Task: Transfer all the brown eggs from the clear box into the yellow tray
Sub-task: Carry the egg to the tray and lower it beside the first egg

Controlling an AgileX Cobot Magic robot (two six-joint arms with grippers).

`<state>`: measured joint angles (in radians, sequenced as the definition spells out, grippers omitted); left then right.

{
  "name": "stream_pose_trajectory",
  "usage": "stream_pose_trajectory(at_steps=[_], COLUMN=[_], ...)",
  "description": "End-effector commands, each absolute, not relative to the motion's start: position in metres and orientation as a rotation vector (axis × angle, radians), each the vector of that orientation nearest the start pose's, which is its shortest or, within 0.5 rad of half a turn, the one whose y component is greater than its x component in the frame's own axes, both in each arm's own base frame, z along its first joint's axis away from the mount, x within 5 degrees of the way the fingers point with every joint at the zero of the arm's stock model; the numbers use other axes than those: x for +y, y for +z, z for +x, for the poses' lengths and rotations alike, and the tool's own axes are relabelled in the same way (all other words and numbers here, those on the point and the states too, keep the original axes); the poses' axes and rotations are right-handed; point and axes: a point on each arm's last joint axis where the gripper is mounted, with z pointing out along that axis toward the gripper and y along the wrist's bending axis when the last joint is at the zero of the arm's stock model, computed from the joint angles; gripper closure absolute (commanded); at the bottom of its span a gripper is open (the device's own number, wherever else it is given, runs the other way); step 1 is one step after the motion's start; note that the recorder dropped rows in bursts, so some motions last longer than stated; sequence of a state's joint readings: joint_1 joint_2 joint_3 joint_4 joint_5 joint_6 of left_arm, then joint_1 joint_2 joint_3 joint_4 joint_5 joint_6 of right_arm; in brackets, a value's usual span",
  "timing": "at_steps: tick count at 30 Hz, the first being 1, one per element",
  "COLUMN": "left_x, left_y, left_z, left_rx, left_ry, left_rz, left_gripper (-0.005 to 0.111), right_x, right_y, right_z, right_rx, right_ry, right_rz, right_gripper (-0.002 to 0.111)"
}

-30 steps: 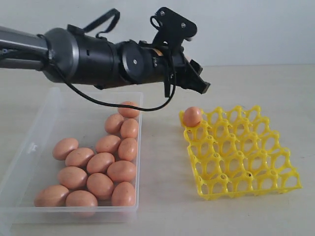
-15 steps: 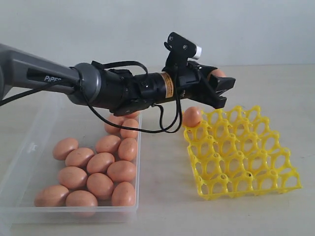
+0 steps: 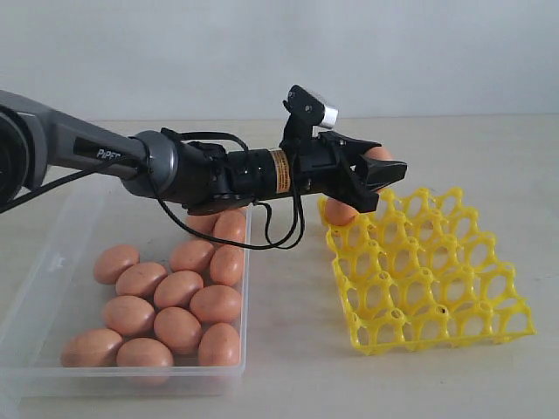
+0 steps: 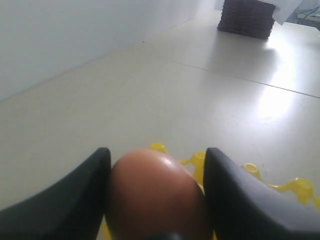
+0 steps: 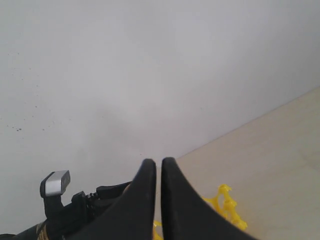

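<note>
My left gripper point(image 3: 384, 171) reaches across from the left and is shut on a brown egg point(image 3: 382, 154), held just above the back-left part of the yellow tray point(image 3: 437, 301). The left wrist view shows that egg point(image 4: 155, 195) filling the gap between both black fingers of the gripper point(image 4: 157, 151), with yellow pegs point(image 4: 199, 159) right behind it. Another brown egg point(image 3: 339, 212) sits in the tray's back-left corner cup, partly hidden by the gripper. Several brown eggs point(image 3: 179, 288) lie in the clear box point(image 3: 35, 297) on the left. My right gripper point(image 5: 159, 161) is shut and empty, seen only in its own wrist view.
The left arm point(image 3: 201, 170) stretches over the back of the clear box. A pale wall stands behind the table. A dark woven object point(image 4: 247, 17) shows far off in the left wrist view. Bare tabletop point(image 3: 293, 332) separates box and tray.
The left arm has swung right and come down with the egg, from high over the gap between box and tray to just above the tray's back-left cups. The right gripper has stayed shut.
</note>
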<state>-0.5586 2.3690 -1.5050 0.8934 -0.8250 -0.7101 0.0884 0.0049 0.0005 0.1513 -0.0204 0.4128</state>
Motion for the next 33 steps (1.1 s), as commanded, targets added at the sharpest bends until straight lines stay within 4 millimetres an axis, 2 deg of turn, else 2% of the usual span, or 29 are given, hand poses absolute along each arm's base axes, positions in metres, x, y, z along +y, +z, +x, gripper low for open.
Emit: stream_pose_trajectory(at_steps=[1,14,33], left_x=[-0.312,-0.319,-0.317], left_y=[0.116,0.090,0.084], left_z=[0.397,0.404,0.406], left_rx=[1.545,1.613,1.627], left_ry=[-0.992,-0.971,-0.903], left_rz=[0.907,1.002,1.028], left_gripper=[0.103,0.103,0.103], right_x=[0.005,0.005,0.005], right_y=[0.216,0.216,0.216], right_z=[0.056,0.056,0.056], right_rx=[1.438,1.438,1.438], right_ry=[0.524,0.524,0.524], right_rz=[0.344,0.344,0.344], right_gripper=[0.108,0.108,0.108])
